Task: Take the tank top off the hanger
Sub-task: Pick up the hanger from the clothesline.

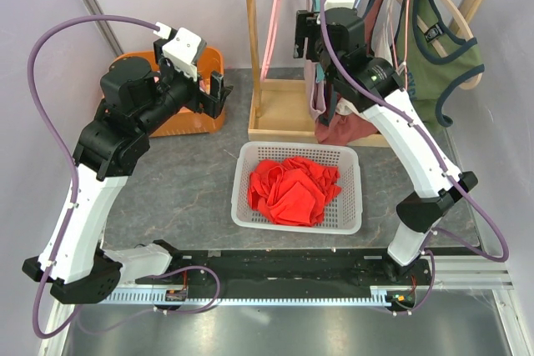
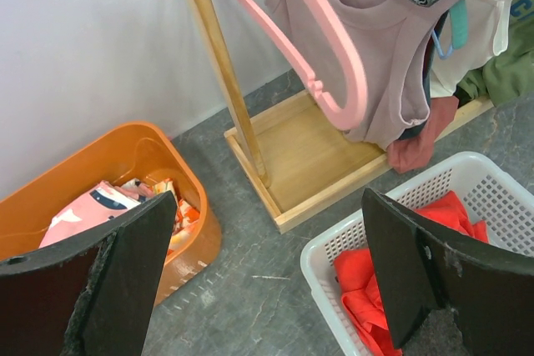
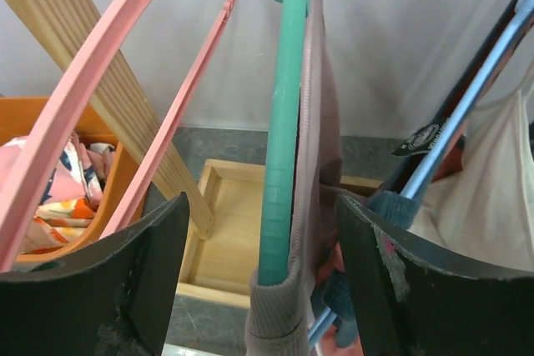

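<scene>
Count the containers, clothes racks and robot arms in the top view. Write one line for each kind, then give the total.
Containers: 2 (orange bin, white basket)
Clothes racks: 1 (wooden rack)
Robot arms: 2 (left arm, right arm)
Total: 5
</scene>
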Controlling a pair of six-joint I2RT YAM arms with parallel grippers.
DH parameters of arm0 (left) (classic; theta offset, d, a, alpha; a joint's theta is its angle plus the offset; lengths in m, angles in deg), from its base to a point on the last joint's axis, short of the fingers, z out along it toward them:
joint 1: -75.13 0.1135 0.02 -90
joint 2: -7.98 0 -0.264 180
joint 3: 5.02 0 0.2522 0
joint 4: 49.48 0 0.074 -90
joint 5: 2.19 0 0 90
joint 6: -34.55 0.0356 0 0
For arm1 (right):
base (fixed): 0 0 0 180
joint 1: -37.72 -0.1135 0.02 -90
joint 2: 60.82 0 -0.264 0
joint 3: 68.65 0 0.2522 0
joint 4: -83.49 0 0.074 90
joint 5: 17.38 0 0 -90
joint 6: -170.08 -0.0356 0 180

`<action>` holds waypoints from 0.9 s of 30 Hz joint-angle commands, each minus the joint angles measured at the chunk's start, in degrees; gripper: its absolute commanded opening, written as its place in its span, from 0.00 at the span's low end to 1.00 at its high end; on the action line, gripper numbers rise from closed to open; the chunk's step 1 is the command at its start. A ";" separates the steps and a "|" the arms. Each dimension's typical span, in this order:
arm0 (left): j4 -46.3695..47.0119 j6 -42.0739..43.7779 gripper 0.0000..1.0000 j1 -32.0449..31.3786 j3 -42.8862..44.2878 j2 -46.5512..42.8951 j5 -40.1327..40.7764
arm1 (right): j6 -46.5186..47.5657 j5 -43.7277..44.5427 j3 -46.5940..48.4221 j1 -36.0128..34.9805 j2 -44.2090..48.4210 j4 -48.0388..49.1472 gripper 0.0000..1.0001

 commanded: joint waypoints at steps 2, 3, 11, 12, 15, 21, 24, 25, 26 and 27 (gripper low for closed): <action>0.92 -0.05 1.00 0.40 0.02 -0.66 -1.16 | 1.03 5.67 2.09 -1.24 2.31 -3.08 0.78; 0.92 -0.05 1.00 0.40 0.11 -0.66 -1.16 | 1.12 6.12 1.74 -1.41 2.75 -3.17 0.78; 0.83 -0.32 1.00 0.66 0.02 -0.84 -1.86 | 1.74 7.27 1.29 -1.50 3.98 -4.31 0.51; 0.91 -0.40 1.00 0.66 -0.07 -0.92 -1.77 | 1.83 7.18 1.38 -1.59 3.99 -4.31 0.46; 0.92 -0.32 1.00 0.84 -0.15 -1.19 -1.77 | 2.18 7.00 1.82 -1.59 3.90 -4.22 0.36; 0.92 -0.32 1.00 1.10 -0.51 -1.54 -1.77 | 2.71 5.60 2.26 -1.50 3.02 -4.22 0.40; 0.92 -0.23 1.00 1.10 -0.51 -1.63 -2.03 | 2.62 4.81 2.09 -1.50 2.49 -4.22 0.52; 0.92 -0.32 1.00 1.10 -0.51 -1.63 -2.04 | 2.53 4.80 2.09 -1.59 2.32 -4.31 0.54; 0.92 -0.32 1.00 1.10 -0.51 -1.80 -2.12 | 2.53 4.54 2.09 -1.50 1.97 -4.22 0.55; 0.92 -0.32 1.00 1.10 -0.59 -1.80 -2.12 | 2.36 4.54 2.00 -1.59 1.79 -4.40 0.56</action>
